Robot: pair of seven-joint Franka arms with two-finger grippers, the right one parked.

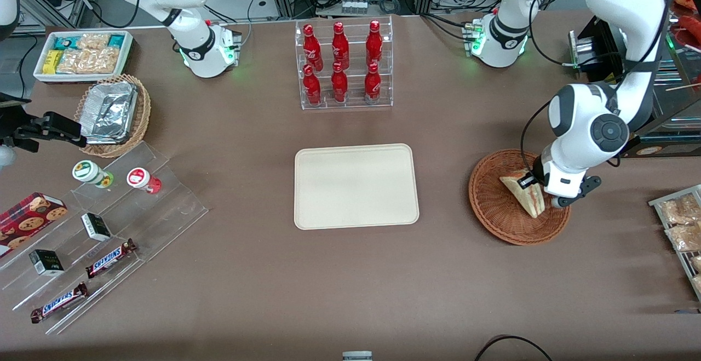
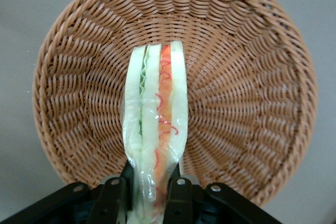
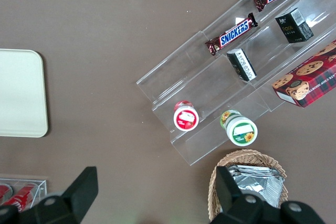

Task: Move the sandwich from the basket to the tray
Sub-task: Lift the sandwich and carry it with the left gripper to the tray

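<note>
Left wrist view: the sandwich [image 2: 156, 124] is seen edge-on, wrapped in clear film, with green filling along one bread layer and red-orange along the other. It is pinched at its near end by the pincer [image 2: 147, 195], one finger pressed against each outer bread face. The woven wicker basket [image 2: 252, 77] lies beneath it; whether the wedge rests on the weave or has been raised just clear of it cannot be told.

From the front view, the pincer [image 1: 534, 183] is placed over the basket [image 1: 495, 207] toward the working arm's end of the bench [image 1: 350, 273], with the sandwich [image 1: 524, 192] gripped at one corner and its long body angled down across the bowl. The cream tray [image 1: 356, 185] sits bare in the middle of the bench, well apart from the basket, nearer the front camera than the acrylic rack of red cola bottles [image 1: 342, 65].

Several risks are judged to remain. Because the grip is taken at one end only, the free end may sag or swing during transport, and the slick film may let the wedge slide out between the fingers. Soft bread can be crushed if squeezed harder. If the lift is too low, the hanging tip may catch the basket rim and drag the light bowl along. A release made too high over the tray may let the wedge topple or bounce off.
</note>
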